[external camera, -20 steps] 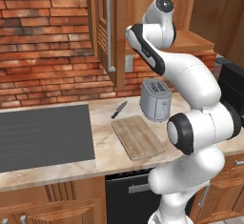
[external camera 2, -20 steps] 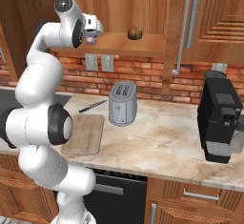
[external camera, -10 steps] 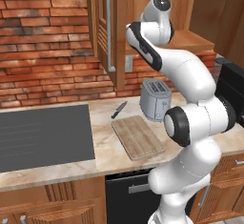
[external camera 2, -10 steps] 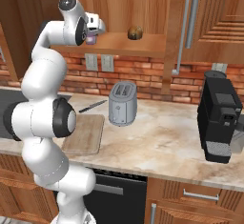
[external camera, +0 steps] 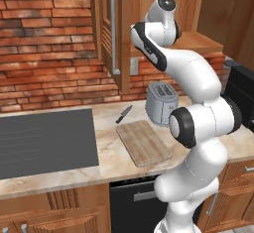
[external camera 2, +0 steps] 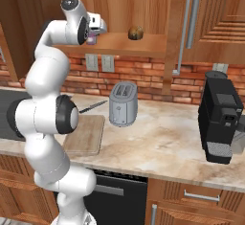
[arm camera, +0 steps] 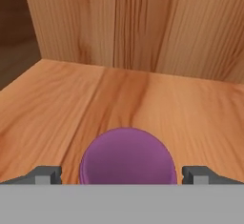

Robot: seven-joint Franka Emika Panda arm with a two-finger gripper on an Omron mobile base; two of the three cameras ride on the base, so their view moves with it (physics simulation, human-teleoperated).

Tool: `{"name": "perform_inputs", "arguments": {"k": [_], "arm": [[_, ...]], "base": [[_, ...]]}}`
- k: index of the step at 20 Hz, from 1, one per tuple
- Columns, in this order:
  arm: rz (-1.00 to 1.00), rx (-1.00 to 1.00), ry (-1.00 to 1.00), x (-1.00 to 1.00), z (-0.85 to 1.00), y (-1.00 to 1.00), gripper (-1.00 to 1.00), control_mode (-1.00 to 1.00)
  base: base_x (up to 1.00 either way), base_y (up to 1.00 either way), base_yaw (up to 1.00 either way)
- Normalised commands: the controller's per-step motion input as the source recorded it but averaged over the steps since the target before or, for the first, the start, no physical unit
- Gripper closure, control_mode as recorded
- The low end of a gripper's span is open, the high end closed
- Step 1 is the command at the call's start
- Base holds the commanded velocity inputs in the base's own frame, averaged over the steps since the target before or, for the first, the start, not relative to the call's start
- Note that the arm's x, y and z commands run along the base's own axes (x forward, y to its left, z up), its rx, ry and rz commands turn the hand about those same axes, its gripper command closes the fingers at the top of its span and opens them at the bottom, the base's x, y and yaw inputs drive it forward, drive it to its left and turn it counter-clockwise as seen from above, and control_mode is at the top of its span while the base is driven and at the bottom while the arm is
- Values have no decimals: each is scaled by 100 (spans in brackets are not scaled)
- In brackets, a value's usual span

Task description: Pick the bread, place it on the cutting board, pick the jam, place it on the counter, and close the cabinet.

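Right base view findings, taken left to right with the toaster (external camera 2: 123, 103) as reference. The cutting board (external camera 2: 86, 135) lies flat on the desk (external camera 2: 162, 142) just to the left of the toaster and carries nothing. Above and left of the toaster, the hand (external camera 2: 95, 30) is reached into the open cabinet (external camera 2: 210, 20) at shelf level, with the jam (external camera 2: 90, 39) seen as a purple patch directly at it. Further right on the same shelf, roughly above the toaster, the bread (external camera 2: 136, 32) sits untouched, well apart from the hand.

In the hand view the jam (arm camera: 127, 157) is seen between the two fingertips (arm camera: 45, 174), one on each side; the hand is spread about the jar, and contact with it cannot be confirmed.

Progress is judged as early: the bread is not on the board, the jam is not on the desk, and the cabinet door stands open. All placements and the closing are left outstanding.

Cabinet contents noted: the jam and the bread, both on the shelf.
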Motion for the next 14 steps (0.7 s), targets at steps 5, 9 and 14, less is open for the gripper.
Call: {"name": "perform_inputs", "arguments": {"k": [5,9,14], "arm": [[0,0,0,6,-9,0,-100,-100],[0,0,0,3,-6,0,-100,-100],[0,0,0,0,-1,0,100,-100]], "base": [[0,0,0],[0,0,0],[0,0,0]]}}
